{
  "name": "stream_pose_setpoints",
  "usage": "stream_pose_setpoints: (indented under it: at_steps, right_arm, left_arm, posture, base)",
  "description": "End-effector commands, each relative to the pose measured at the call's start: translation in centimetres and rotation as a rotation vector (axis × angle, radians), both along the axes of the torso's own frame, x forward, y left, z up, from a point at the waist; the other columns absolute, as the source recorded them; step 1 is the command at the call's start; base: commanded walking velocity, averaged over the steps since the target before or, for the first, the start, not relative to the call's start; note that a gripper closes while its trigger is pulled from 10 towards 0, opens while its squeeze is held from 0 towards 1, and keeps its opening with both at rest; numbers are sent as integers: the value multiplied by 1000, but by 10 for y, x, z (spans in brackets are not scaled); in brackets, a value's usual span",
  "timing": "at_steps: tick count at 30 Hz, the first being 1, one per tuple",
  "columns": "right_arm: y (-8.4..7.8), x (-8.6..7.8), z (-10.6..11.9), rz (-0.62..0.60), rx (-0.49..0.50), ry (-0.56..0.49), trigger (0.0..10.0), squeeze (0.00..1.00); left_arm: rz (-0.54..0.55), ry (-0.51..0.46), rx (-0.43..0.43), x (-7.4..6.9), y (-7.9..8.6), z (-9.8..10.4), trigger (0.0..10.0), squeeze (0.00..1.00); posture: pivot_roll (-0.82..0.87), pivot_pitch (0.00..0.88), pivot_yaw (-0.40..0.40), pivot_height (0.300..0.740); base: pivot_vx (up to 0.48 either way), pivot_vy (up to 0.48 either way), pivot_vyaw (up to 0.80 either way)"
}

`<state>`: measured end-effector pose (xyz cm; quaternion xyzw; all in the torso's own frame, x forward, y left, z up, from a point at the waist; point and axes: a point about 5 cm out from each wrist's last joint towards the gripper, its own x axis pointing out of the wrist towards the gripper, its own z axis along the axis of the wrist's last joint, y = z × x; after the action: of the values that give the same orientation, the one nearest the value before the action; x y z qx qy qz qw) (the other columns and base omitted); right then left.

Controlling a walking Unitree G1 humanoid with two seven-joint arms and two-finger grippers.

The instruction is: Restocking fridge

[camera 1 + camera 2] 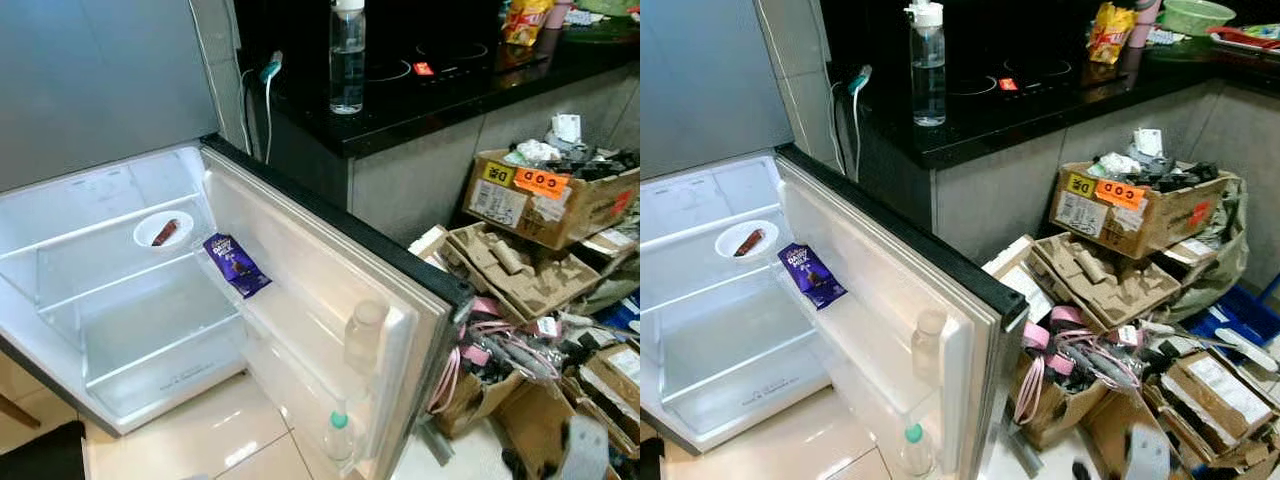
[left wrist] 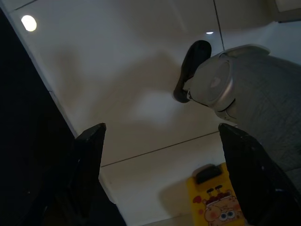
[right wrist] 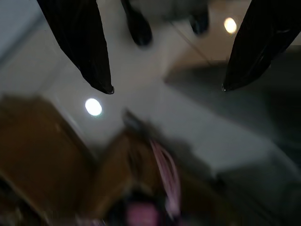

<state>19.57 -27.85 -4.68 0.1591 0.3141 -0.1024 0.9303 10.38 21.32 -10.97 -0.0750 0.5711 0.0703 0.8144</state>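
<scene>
My fridge stands open with its door swung wide, so the shelves are reachable; a chocolate bar lies by the door and a small plate sits on a shelf. My left gripper and right gripper hang spread and empty over the floor. A water bottle waits on the dark surface; cardboard boxes clutter the room.

The purple chocolate wrapper at the centre left of the frame, lying in the open fridge door, reads "DAIRY MILK". At the right, an orange sticker on the cardboard box shows "COD"; the yellow label beside it carries bold letters, what looks like a "D" and then one too unclear to read.
</scene>
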Motion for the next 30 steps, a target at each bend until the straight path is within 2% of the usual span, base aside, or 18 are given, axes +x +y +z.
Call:
stream_pose_setpoints:
  at_steps: [1,4,5,7,8,10,11,14,20,22,25,27,28,30]
  right_arm:
    - [1,-3,-2,-13,22,-7,10000,0]
    - [5,21,14,36,102,-136,10000,0]
    - [5,21,14,36,102,-136,10000,0]
    - [16,34,23,125,211,-225,10000,0]
    - [16,34,23,125,211,-225,10000,0]
    - [33,42,30,286,319,-290,10000,0]
    - [33,42,30,286,319,-290,10000,0]
    - [48,47,36,433,393,-331,10000,0]
    - [59,50,42,573,446,-355,10000,0]
    - [66,51,45,675,482,-360,10000,0]
    - [71,50,46,728,504,-361,10000,0]
    - [88,45,54,914,627,-375,10000,0]
    - [88,45,54,914,627,-375,10000,0]
    - [101,39,62,1037,737,-399,10000,0]
  left_arm:
    - [-3,10,5,-2,1,0,10000,0]
    - [-3,12,2,-3,1,-1,10000,0]
    - [-3,12,2,-3,1,-1,10000,0]
    - [-3,13,0,-3,0,-1,10000,0]
    - [-3,13,0,-3,0,-1,10000,0]
    - [-3,14,-1,-4,0,-1,10000,0]
    - [-3,14,-1,-4,0,-1,10000,0]
    - [-5,16,0,-4,0,-1,10000,0]
    - [-8,15,1,-4,0,-1,10000,0]
    - [-10,14,2,-3,1,-1,10000,0]
    - [-11,14,3,-3,1,-1,10000,0]
    - [-12,14,3,-3,1,-1,10000,0]
    - [-12,14,3,-3,1,-1,10000,0]
    - [-11,14,2,-3,1,0,10000,0]
  posture:
    - [-44,25,-4,740]
    - [-45,25,-6,740]
    - [-45,25,-6,740]
    - [-42,24,-10,740]
    - [-42,24,-10,740]
    - [-43,22,-9,740]
    - [-43,22,-9,740]
    - [-43,20,-9,740]
    - [-42,18,-9,740]
    - [-42,16,-8,740]
    - [-42,16,-8,740]
    - [-43,14,-7,740]
    - [-43,14,-7,740]
    - [-43,15,-9,740]
  base:
    - [0,0,0]
    - [0,0,0]
    - [0,0,0]
    - [0,0,0]
    - [0,0,0]
    - [0,0,0]
    - [0,0,0]
    - [0,0,0]
    - [0,0,0]
    - [0,0,0]
    - [0,0,0]
    - [0,0,0]
    - [0,0,0]
    - [0,0,0]
